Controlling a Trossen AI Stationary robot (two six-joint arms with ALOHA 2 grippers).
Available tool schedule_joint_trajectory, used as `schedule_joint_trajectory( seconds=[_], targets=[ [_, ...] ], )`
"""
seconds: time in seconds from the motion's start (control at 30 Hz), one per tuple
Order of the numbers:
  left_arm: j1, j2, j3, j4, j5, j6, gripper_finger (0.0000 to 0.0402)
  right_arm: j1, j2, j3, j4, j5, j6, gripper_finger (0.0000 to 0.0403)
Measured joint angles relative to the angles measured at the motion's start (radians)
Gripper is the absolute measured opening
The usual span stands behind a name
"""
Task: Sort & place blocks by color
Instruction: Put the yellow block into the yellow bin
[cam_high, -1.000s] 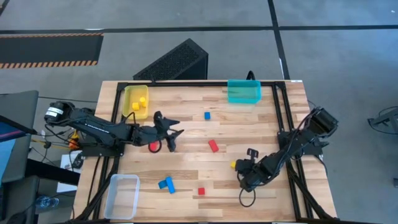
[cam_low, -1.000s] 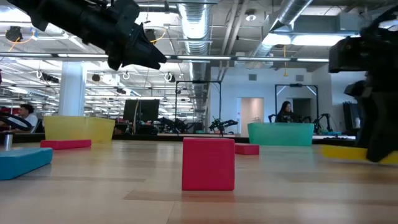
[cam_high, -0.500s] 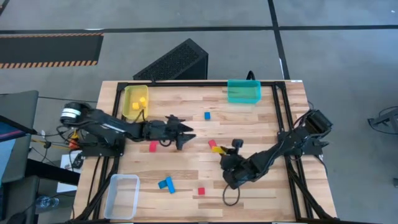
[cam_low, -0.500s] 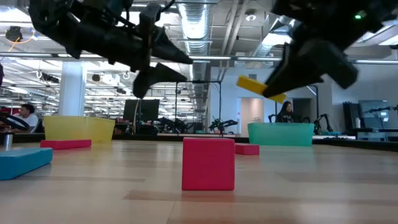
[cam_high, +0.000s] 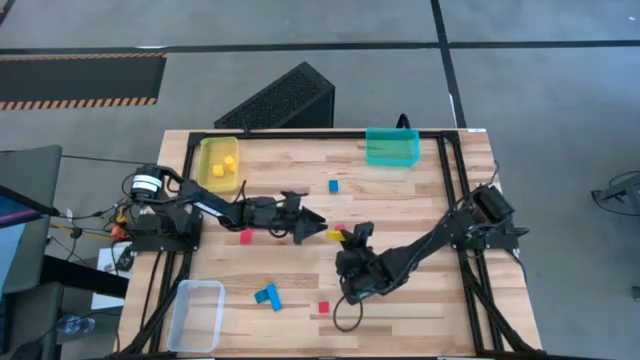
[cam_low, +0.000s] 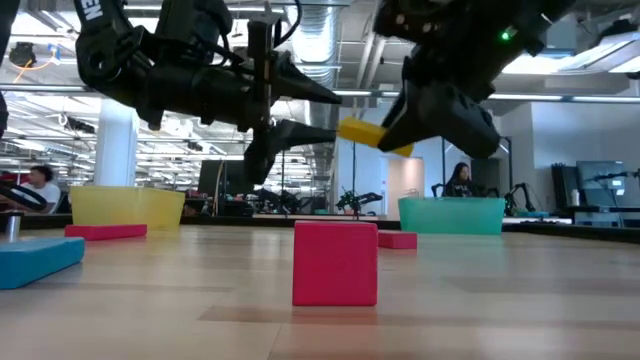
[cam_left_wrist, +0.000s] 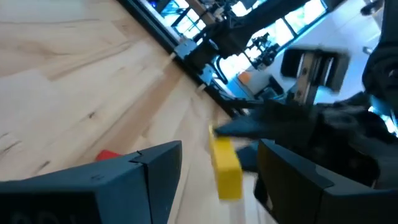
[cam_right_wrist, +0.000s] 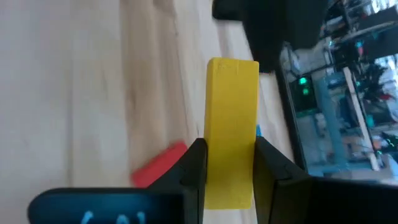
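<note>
A yellow bar block (cam_right_wrist: 231, 124) is held in the air over the table's middle by my right gripper (cam_right_wrist: 231, 152), which is shut on it; it also shows in the high view (cam_high: 335, 236) and the low view (cam_low: 368, 132). My left gripper (cam_left_wrist: 221, 149) is open and points at the bar's free end (cam_left_wrist: 224, 163), with a gap showing on each side. Its fingertips (cam_low: 335, 113) stand just short of the bar. Red blocks (cam_high: 245, 236) (cam_high: 323, 308) (cam_low: 335, 263), blue blocks (cam_high: 266, 295) and a blue cube (cam_high: 333, 186) lie flat on the table. My right gripper pinches the yellow bar between its two fingers at the end nearest the wrist (cam_right_wrist: 230, 180). The bar lies along the fingers and sticks out ahead of them. It is lifted clear of the table, and its free end (cam_low: 350, 128) points toward the left gripper.
A yellow bin (cam_high: 218, 162) with yellow blocks inside stands at the far left. A teal bin (cam_high: 392, 146) is at the far right and a clear bin (cam_high: 197, 313) at the near left corner. A red block (cam_right_wrist: 158, 165) lies below the held bar.
My right gripper lifted the yellow bar off the table near the right side and carried it left to the middle, raised. My left gripper moved right from beside the red block toward the bar, staying open. The two grippers now face each other.
</note>
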Motion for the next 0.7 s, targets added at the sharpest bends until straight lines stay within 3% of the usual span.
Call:
schedule_joint_trajectory(
  seconds=[0.4, 0.7],
  targets=[
    [-0.012, 0.000, 0.033, -0.104, -0.022, -0.001, 0.0192, -0.040, 0.004, 0.012, 0.048, 0.043, -0.143, 0.0082],
    [-0.013, -0.001, 0.033, -0.100, -0.002, 0.063, 0.0095, -0.048, 0.004, 0.019, 0.115, 0.075, -0.253, 0.0085]
  ],
)
